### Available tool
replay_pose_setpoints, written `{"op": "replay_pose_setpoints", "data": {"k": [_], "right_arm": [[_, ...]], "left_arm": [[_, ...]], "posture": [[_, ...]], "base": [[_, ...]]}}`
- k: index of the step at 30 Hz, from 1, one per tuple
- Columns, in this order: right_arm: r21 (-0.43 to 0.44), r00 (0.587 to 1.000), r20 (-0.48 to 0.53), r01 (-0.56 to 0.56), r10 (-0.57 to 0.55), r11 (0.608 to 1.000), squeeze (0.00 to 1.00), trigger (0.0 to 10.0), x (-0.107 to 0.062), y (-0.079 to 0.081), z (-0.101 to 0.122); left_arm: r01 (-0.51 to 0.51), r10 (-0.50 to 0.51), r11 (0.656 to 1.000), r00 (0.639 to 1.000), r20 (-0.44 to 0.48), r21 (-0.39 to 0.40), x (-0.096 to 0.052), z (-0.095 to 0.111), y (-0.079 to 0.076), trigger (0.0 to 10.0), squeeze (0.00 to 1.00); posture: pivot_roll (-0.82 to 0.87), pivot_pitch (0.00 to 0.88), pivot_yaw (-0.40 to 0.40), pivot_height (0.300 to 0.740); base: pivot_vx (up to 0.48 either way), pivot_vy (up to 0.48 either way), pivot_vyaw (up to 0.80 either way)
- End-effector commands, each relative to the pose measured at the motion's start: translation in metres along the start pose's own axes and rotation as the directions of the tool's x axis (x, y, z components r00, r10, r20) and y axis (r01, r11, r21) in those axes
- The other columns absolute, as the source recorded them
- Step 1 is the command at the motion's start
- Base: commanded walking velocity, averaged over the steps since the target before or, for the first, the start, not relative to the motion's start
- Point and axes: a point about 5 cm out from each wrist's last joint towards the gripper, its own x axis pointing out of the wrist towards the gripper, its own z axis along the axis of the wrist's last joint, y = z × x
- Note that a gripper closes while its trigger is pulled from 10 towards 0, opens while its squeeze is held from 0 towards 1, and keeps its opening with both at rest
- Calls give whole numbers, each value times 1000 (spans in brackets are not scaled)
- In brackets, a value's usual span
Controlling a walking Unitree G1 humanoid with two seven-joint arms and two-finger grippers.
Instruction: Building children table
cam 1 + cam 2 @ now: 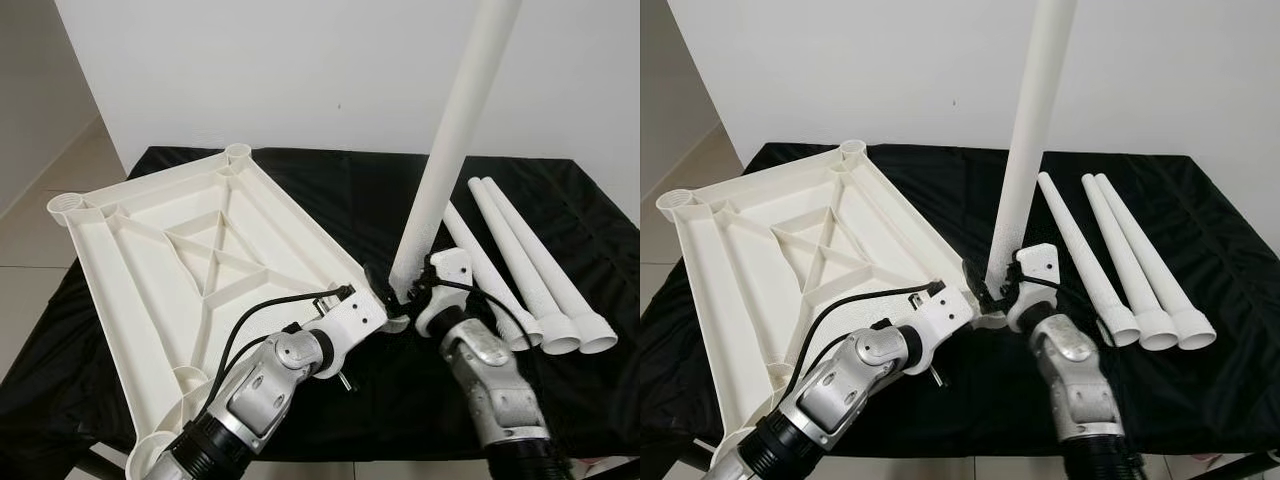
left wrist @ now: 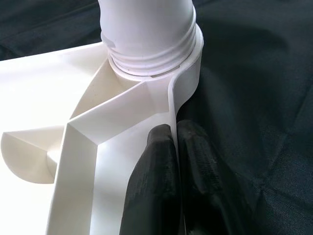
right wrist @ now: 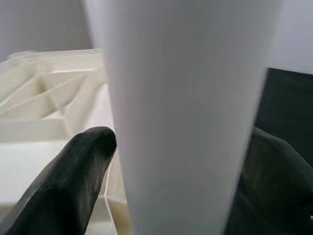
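Note:
A white ribbed tabletop (image 1: 190, 250) lies upside down on a black cloth. One white leg (image 1: 455, 140) stands upright, tilted slightly, with its threaded end (image 2: 146, 34) in the tabletop's near right corner socket. My right gripper (image 1: 412, 292) is open around the lower part of this leg (image 3: 186, 98), one black finger (image 3: 78, 171) on each side. My left gripper (image 1: 375, 290) is shut on the tabletop's rim (image 2: 173, 98) right beside that socket, with the thin wall pinched between its fingers (image 2: 156, 181).
Three loose white legs (image 1: 530, 270) lie side by side on the cloth to the right. Open sockets sit at the tabletop's other corners (image 1: 238, 152) (image 1: 65, 207) (image 1: 150, 455). A white wall (image 1: 300, 70) stands behind; tiled floor (image 1: 40, 200) lies to the left.

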Motion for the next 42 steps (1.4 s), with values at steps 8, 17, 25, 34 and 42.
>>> {"op": "replay_pose_setpoints", "data": {"k": [8,17,25,34,42], "right_arm": [[46,987,-41,-153,155,987,0,10000,-6,-20,-4],[12,971,-113,-211,211,977,0,10000,1,-36,-13],[12,958,-106,-268,268,963,0,1686,10,-34,-14],[27,952,-97,-290,291,957,0,0,7,-34,-16],[29,962,-74,-260,262,965,0,10000,3,-31,-15]], "left_arm": [[35,-35,999,999,-19,7,2,-3,-5,10000,0],[34,-34,999,999,-17,6,3,-2,-5,10000,0],[32,-32,999,999,-17,6,3,-1,-4,10000,0],[31,-31,999,999,-15,6,4,-1,-4,10000,0],[40,-40,999,999,-12,14,5,-1,-6,10000,0]], "posture": [[-133,46,27,740],[-126,45,27,740],[-125,44,26,740],[-129,39,22,740],[-137,28,25,740]], "base": [[0,0,0],[0,0,0],[0,0,0],[0,0,0],[0,0,0]]}}
